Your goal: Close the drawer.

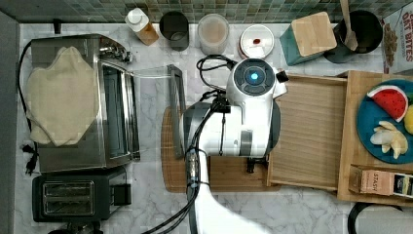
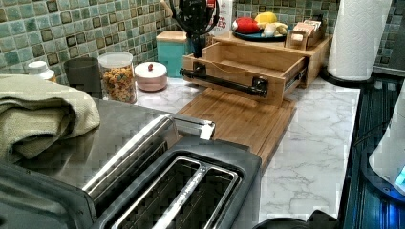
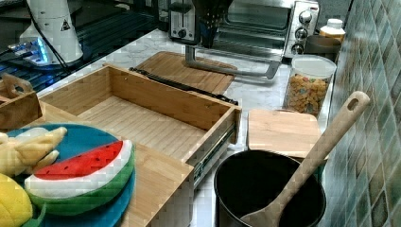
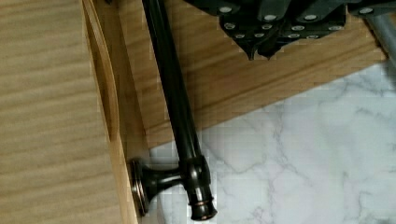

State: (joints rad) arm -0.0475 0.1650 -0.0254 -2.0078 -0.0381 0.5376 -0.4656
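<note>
the drawer (image 3: 142, 120) is pulled far out of its wooden box, in the middle of the right view, and nothing is in it. the hand (image 4: 261, 44) hangs just beside the dark handle bar (image 4: 175, 100), over the cutting board (image 4: 224, 88). its fingers look nearly shut, holding nothing. i think the next move is to push the drawer front in. i count one drawer, one handle bar, one cutting board

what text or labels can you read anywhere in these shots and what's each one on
"OAT BITES": on the cereal box at the top view's upper right corner.
"STASH": on the tea box sitting on the wooden box unit.
The label beside it on that tea box is too blurred to read.
A black warning triangle is on the white arm base; its symbol is unreadable.
</note>
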